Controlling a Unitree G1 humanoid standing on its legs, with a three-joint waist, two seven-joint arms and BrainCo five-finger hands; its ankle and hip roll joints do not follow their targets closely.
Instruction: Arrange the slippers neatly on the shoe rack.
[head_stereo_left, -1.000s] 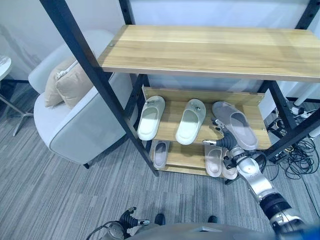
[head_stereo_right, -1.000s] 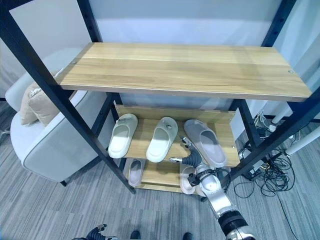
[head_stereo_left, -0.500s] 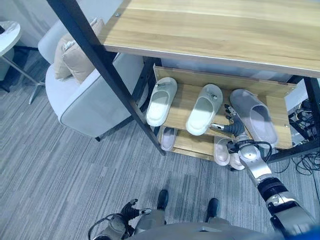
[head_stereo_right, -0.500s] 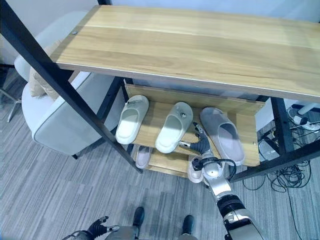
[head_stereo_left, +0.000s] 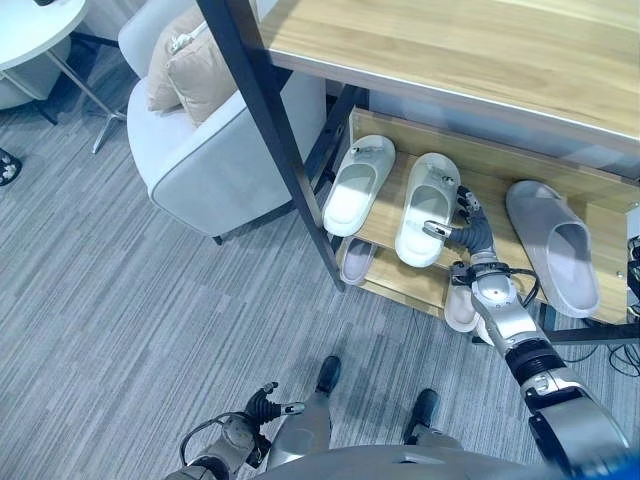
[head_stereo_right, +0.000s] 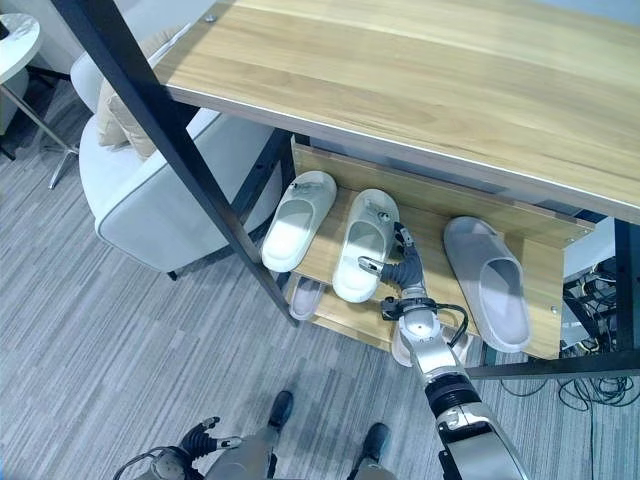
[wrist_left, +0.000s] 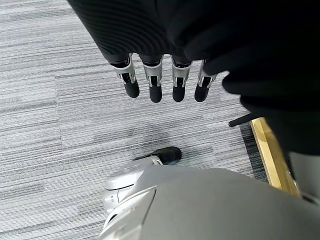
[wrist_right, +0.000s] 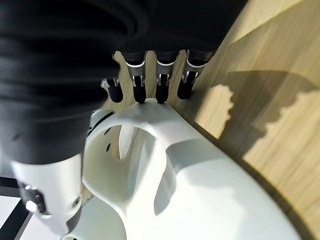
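The wooden shoe rack (head_stereo_left: 470, 165) carries two white slippers on its middle shelf, one at the left (head_stereo_left: 358, 185) and one beside it (head_stereo_left: 427, 208). A grey slipper (head_stereo_left: 555, 245) lies further right on the same shelf, a gap apart. My right hand (head_stereo_left: 470, 232) reaches onto this shelf, open, its straight fingertips (wrist_right: 150, 90) against the right side of the second white slipper (wrist_right: 165, 165). Three more slippers lie on the lower shelf, a grey one (head_stereo_left: 357, 260) and two pale ones (head_stereo_left: 460, 305). My left hand (wrist_left: 162, 82) hangs open over the carpet, away from the rack.
A black metal post (head_stereo_left: 275, 130) of the rack stands left of the slippers. The wide top shelf (head_stereo_right: 420, 85) overhangs the middle one. A grey armchair (head_stereo_left: 215, 165) with beige cushions sits left of the rack, and cables lie on the floor at the right.
The camera has shifted closer and to the left. My right hand has moved left, from the grey slipper's edge to the right side of the second white slipper.
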